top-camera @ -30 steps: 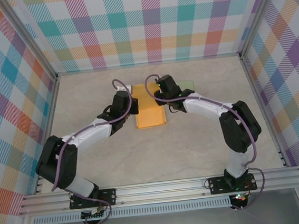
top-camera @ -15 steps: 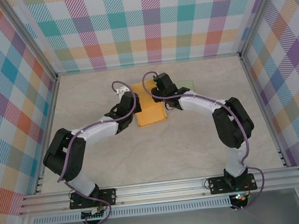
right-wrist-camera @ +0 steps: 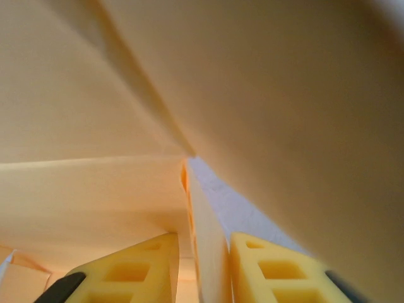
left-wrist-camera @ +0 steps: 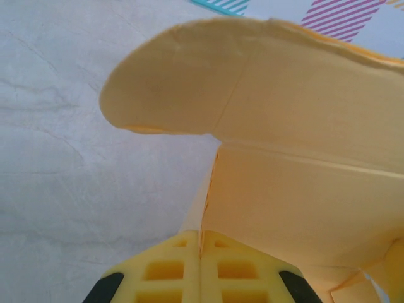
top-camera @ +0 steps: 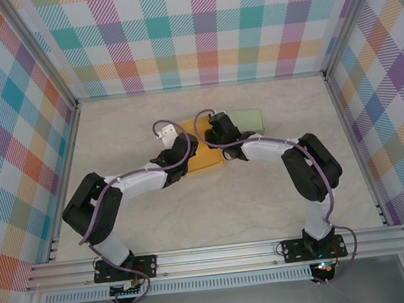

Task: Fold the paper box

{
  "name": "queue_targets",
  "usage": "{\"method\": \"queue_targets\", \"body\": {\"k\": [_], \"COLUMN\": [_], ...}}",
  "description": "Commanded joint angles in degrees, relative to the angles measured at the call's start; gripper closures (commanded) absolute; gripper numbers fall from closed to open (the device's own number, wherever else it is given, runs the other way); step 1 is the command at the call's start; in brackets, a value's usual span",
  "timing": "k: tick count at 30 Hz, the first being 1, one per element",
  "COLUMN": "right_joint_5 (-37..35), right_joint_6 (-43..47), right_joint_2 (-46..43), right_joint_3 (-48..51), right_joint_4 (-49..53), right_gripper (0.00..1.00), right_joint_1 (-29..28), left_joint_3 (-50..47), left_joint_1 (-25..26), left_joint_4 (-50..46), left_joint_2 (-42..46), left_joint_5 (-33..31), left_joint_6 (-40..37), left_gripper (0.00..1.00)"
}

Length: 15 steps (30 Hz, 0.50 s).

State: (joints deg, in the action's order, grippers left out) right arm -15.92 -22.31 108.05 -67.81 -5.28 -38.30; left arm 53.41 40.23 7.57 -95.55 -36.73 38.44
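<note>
Your left tool (left-wrist-camera: 201,265) is clamped shut on a thin wall at the left side of the paper box (top-camera: 206,158). Your right tool (right-wrist-camera: 205,252) is open around a panel on its right side. The box lies mid-counter (top-camera: 263,188) directly between both tools, long axis roughly near-to-far, with each arm equally close. A rounded flap (left-wrist-camera: 170,82) stands beyond the left tool.
</note>
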Motion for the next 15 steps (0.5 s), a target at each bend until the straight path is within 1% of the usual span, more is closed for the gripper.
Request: {"method": "queue_targets", "body": {"k": [1,3,5,9,15], "right_joint_5": [1.25,1.07,0.89,1.06,1.41], "right_joint_6": [-1.33,-1.49,-1.57,-1.60,-0.35], "right_joint_2": [-1.70,-1.79,-1.79,-2.31,-4.14], "right_joint_3": [2.42,3.24,3.80,4.82,8.97], "right_joint_4": [-3.56,-4.28,-4.54,-4.79,-8.87], "right_gripper": [0.73,0.74,0.80,0.80,0.80], "right_joint_1": [-1.76,-2.08,-2.21,-2.46,-3.18], "left_joint_3": [-3.15,-4.08,-4.43,-5.91,-9.73], "left_joint_1": [1.45,1.76,2.07,2.74,2.99], "left_joint_4": [4.47,5.55,5.78,7.18,10.23], "left_joint_2": [1.90,1.86,1.70,1.98,3.11], "left_joint_5": [-0.82,-0.27,0.40,1.87,7.64], "left_joint_6": [4.84,5.20,5.24,5.61,6.93], "left_gripper": [0.96,0.97,0.97,0.97,0.98]}}
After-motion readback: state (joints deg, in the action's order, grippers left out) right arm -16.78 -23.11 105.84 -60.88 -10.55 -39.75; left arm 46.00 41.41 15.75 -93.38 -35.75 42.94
